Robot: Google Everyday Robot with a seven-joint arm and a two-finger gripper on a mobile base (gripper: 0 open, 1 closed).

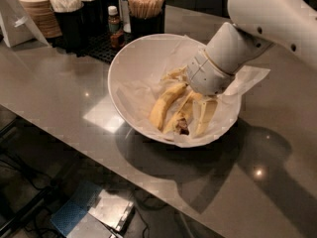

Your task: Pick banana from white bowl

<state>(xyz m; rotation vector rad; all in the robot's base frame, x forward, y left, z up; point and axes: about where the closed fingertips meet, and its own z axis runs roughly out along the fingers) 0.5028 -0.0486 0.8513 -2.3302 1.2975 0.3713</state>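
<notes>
The white bowl (141, 63) sits on the grey counter, lined with crinkled white paper (247, 78). Two bananas lie in it. The duller banana (179, 119) has a dark, mushy end near the bowl's bottom. A brighter curved banana (163, 104) lies to its left. My gripper (195, 114) reaches down into the bowl from the upper right, right at the duller banana, with the white wrist just above it. Part of the bananas is hidden behind the wrist.
Behind the bowl stand a cup of wooden stir sticks (145, 4), a small brown bottle (115, 26), black holders with napkins (74, 14) and a stack of paper lids (37, 9). The counter's front edge (99, 155) runs diagonally below the bowl.
</notes>
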